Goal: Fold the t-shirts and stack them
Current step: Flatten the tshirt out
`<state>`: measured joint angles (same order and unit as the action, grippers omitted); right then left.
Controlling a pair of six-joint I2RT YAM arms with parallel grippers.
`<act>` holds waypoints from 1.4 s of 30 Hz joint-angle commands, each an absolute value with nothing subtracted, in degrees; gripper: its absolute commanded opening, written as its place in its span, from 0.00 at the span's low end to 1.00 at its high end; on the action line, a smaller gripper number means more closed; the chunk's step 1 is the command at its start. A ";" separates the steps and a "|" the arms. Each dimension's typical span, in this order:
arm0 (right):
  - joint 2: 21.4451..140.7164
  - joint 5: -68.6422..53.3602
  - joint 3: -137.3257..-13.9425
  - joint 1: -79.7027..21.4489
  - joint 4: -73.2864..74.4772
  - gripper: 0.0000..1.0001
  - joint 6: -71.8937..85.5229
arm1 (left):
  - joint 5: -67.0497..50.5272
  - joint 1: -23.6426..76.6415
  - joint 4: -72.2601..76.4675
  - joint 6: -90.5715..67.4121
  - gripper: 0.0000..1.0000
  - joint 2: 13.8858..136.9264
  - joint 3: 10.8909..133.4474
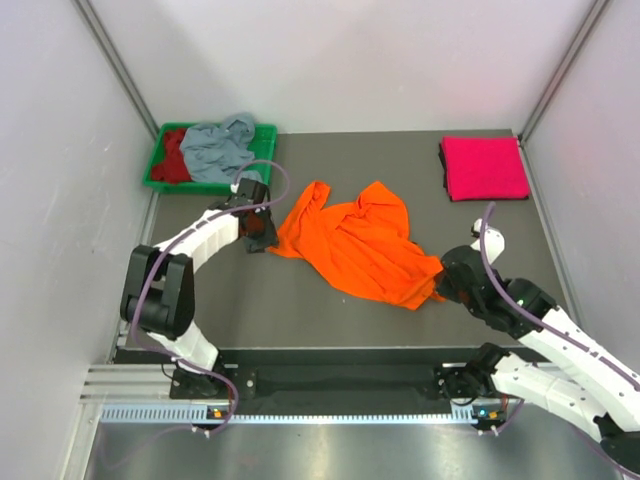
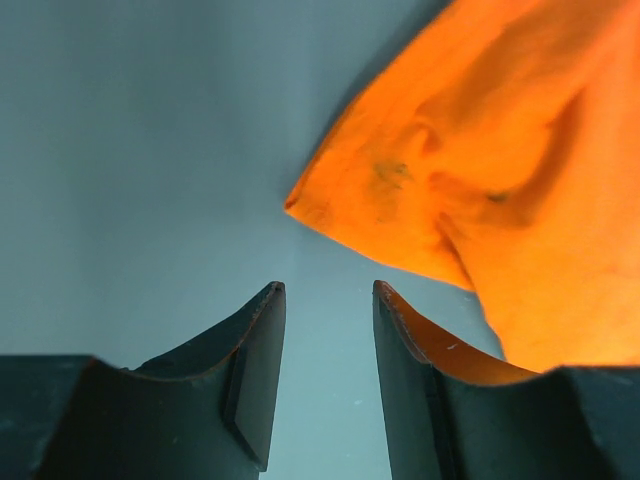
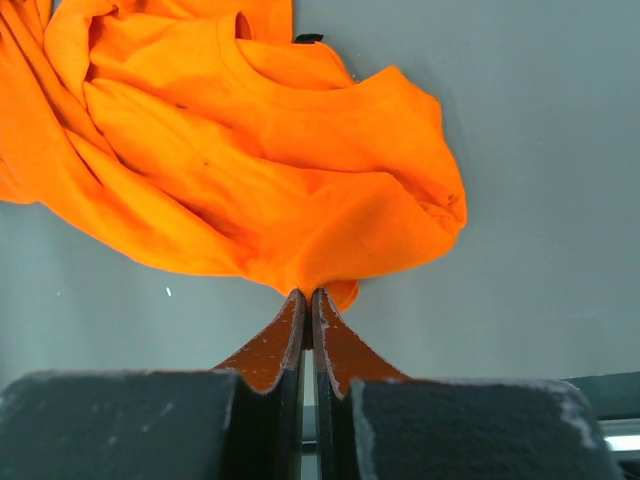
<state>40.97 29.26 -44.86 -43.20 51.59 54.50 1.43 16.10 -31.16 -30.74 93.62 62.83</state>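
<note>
While the right gripper (image 3: pixel 306 300) is clamped on a bunched edge at the near right of the bright orange t-shirt (image 1: pixel 365 245), which lies crumpled mid-table, the left gripper (image 2: pixel 328 290) has its jaws apart and empty just beside the shirt's left corner. The step in hand looks like spreading this shirt flat for folding; a folded magenta pink t-shirt (image 1: pixel 484 168) lies far right, and the grey-blue t-shirt (image 1: pixel 218 148) and dark red t-shirt (image 1: pixel 175 155) wait in the green tray (image 1: pixel 155 168). Next, the left claw probably needs to close on that corner so both arms can draw the cloth taut.

orange t-shirt (image 1: pixel 360 245) crumpled at centre; pink t-shirt (image 1: pixel 484 168) folded far right.
</note>
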 commanded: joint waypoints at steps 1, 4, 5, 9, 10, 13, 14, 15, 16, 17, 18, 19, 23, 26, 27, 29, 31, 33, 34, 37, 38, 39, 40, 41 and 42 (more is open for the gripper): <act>39.73 28.83 -45.18 -42.71 49.04 0.00 53.53 | 3.25 15.82 -27.34 -33.66 0.45 95.00 62.23; 38.41 29.44 -44.65 -42.63 49.39 0.00 53.61 | 3.69 15.73 -25.32 -34.27 0.45 96.59 61.61; 38.23 29.53 -44.39 -42.54 49.48 0.00 53.70 | 3.78 15.73 -24.88 -34.36 0.45 97.29 61.44; 37.97 29.62 -43.95 -42.63 49.66 0.00 53.79 | 4.22 15.47 -23.91 -34.72 0.45 100.01 61.79; 37.97 29.62 -44.03 -42.63 49.75 0.00 53.79 | 4.31 15.47 -23.65 -34.72 0.44 100.45 61.79; 38.14 29.71 -44.12 -42.63 49.66 0.00 53.35 | 4.57 15.38 -22.77 -34.89 0.43 101.86 61.79; 38.23 29.79 -44.21 -42.63 49.66 0.00 53.26 | 4.66 15.38 -22.76 -34.98 0.42 102.65 61.87; 38.23 29.88 -44.30 -42.63 49.66 0.00 53.17 | 4.66 15.38 -22.94 -34.81 0.39 103.00 62.40; 38.32 29.97 -44.47 -42.63 49.66 0.00 53.00 | 5.01 15.29 -23.37 -34.72 0.33 103.18 62.66; 38.32 30.06 -44.56 -42.63 49.66 0.00 53.00 | 5.18 15.38 -23.73 -34.63 0.28 103.27 62.84; 38.41 30.15 -44.65 -42.63 49.66 0.00 53.00 | 5.45 15.38 -24.08 -34.37 0.21 103.18 63.36; 38.50 30.32 -44.47 -42.63 49.66 0.00 53.00 | 6.32 15.38 -25.82 -34.28 0.05 102.66 63.80; 40.42 32.42 -44.20 -41.58 48.78 0.00 52.56 | 8.34 15.47 -33.10 -32.52 0.00 98.36 70.98; 46.74 32.26 -49.90 -36.75 46.59 0.00 47.74 | 11.50 15.47 -38.21 -31.47 0.00 92.48 79.76; 50.76 31.21 -52.01 -35.35 45.10 0.00 46.16 | 12.30 15.47 -39.28 -30.94 0.00 91.16 82.50; 57.17 28.50 -60.26 -30.60 44.47 0.00 41.24 | 14.49 15.47 -40.51 -30.33 0.00 87.73 90.30; 61.33 26.55 -70.89 -26.22 43.86 0.00 36.77 | 16.69 15.29 -40.95 -29.79 0.00 85.97 95.68; 68.00 23.83 -79.23 -23.04 42.37 0.00 33.50 | 20.10 15.29 -41.22 -30.06 0.00 86.74 105.87; 70.64 23.04 -89.46 -20.16 42.28 0.00 30.96 | 20.47 15.21 -41.31 -30.06 0.00 89.45 110.00; 80.40 21.45 -110.55 -16.45 41.75 0.00 28.13 | 19.26 14.77 -45.33 -30.67 0.00 98.57 130.29; 83.55 19.97 -114.66 -15.83 40.70 0.00 28.04 | 18.81 14.59 -47.00 -31.63 0.00 100.79 140.61; 84.63 18.21 -121.31 -15.12 40.26 0.00 27.95 | 18.20 14.33 -48.24 -32.16 0.00 102.64 144.71; 85.51 16.45 -123.99 -14.07 40.08 0.00 28.12 | 16.80 13.80 -48.86 -32.78 0.00 103.87 147.37; 86.30 14.09 -126.01 -13.80 40.86 0.00 28.56 | 16.35 13.45 -48.35 -34.00 0.00 103.28 147.48; 85.96 13.37 -127.34 -13.71 41.39 0.00 29.17 | 16.00 13.27 -47.38 -34.10 0.00 101.88 145.57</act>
